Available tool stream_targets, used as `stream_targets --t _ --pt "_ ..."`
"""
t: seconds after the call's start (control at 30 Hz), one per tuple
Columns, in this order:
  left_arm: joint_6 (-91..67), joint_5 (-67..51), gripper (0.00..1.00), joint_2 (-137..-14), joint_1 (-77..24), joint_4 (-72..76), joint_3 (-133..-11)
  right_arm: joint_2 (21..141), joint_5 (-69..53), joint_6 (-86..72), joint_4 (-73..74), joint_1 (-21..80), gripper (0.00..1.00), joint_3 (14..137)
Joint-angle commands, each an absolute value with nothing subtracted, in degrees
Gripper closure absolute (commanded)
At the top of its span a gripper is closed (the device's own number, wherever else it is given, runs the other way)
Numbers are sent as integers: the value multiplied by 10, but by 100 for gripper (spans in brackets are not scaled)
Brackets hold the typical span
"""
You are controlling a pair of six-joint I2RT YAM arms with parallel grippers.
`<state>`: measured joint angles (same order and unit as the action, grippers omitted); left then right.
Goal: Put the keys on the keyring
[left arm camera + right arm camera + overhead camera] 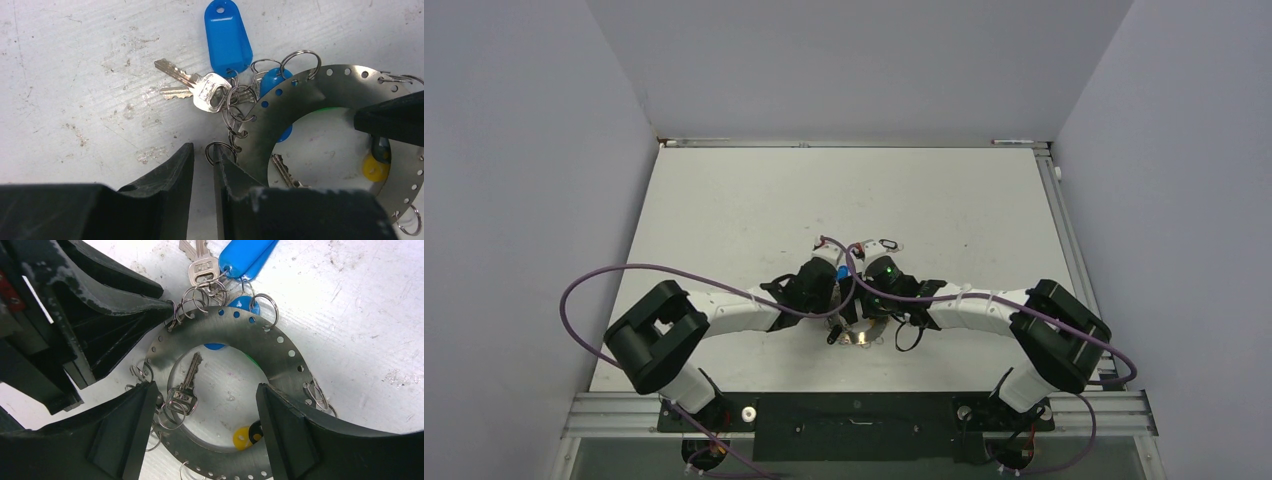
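Left claw (203,150) nearly closed at wire loop (225,145); right claw (206,390) wide, over keyring (225,325)

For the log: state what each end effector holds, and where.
Left end effector: tips at a small wire loop on the keyring's rim; pinch cannot be told. Right end effector: open over the keyring, gripping nothing.

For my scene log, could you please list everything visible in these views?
Flat grey perforated metal keyring: one, grey, table centre.
Small silver metal keys: several, heads blue, yellow, black, green, clustered at the keyring.
Blue plastic tag: one, blue, beside the keys.
Small wire split rings: several, silver, along the keyring's edge.
White table: one, scuffed.
Purple cables: two, looping over the table.
Left gripper: one, black, nearly closed at a split ring.
Right gripper: one, black, open over the keyring.
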<state>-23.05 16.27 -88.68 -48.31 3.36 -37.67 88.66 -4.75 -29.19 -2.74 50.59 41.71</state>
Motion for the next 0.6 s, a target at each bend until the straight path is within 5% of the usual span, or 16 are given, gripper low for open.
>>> stream_targets --t 0.0,0.3,0.57 --pt "-241 177 84 -927 -499 -29 -392 863 -34 -287 -34 501 26 412" --pt "-258 181 100 -939 -508 -13 -388 856 -32 -287 -33 498 26 405" --pt "-260 208 100 -899 -518 14 -372 838 -28 -283 -38 496 26 403"
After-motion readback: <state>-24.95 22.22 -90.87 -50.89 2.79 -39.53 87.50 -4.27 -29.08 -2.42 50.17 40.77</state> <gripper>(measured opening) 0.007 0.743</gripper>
